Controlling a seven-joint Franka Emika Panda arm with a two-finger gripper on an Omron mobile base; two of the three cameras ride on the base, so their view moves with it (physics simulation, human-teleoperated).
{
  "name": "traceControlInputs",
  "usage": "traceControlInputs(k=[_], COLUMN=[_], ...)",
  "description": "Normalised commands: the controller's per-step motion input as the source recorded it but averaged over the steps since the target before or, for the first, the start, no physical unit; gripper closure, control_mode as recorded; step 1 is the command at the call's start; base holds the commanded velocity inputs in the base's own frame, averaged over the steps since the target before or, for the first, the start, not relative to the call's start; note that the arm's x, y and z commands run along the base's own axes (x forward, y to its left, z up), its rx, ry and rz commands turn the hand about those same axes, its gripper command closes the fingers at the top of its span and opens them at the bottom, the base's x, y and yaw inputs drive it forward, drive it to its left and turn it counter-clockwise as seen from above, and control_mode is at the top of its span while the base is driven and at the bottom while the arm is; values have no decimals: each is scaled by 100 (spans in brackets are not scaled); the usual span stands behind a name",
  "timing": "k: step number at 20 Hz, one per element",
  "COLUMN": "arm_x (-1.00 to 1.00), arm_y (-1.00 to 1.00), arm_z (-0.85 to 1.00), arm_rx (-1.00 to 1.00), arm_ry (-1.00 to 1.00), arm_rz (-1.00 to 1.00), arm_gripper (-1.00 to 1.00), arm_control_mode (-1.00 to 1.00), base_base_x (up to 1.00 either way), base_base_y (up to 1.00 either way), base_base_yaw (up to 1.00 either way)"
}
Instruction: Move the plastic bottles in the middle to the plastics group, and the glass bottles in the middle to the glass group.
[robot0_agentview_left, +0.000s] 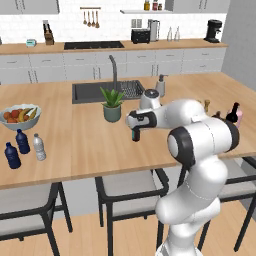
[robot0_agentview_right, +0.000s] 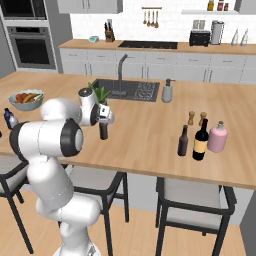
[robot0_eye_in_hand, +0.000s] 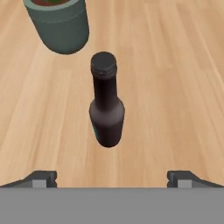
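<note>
Here, beer bottle (robot0_eye_in_hand: 106, 109): upright on counter (robot0_eye_in_hand: 175, 87), just in front of plant pot (robot0_eye_in_hand: 59, 24).
Gripper (robot0_eye_in_hand: 112, 177): spread wide, above bottle, apparently not touching.
Second beer bottle (robot0_agentview_right: 183, 141): beside wine bottle (robot0_agentview_right: 201, 141).

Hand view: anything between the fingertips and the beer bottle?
Nothing. Only bare wooden counter lies between the open gripper and the upright beer bottle; the plant pot stands beyond it.

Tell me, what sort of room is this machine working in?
A home-style kitchen, computer-rendered by the look of it. A wooden island counter holds a sink with a tap; a wall oven and a coffee maker stand behind it.
</note>
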Motion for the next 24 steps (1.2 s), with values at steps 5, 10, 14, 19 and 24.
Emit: traceControlInputs(k=[5,10,14,19,24], arm_x=[11,17,18,14,21], arm_y=[1,6,1,0,0], arm_z=[-10,-30,-21,-5,-11], arm_rx=[0,0,0,0,0], arm_ry=[0,0,0,0,0], arm_rz=[0,0,0,1,2], arm_gripper=[-100,-100,-100,-100,-100], arm_control_mode=[-100,-100,-100,-100,-100], base_base_x=[0,0,0,0,0], base_base_y=[0,0,0,0,0], base_base_yaw=[0,0,0,0,0])
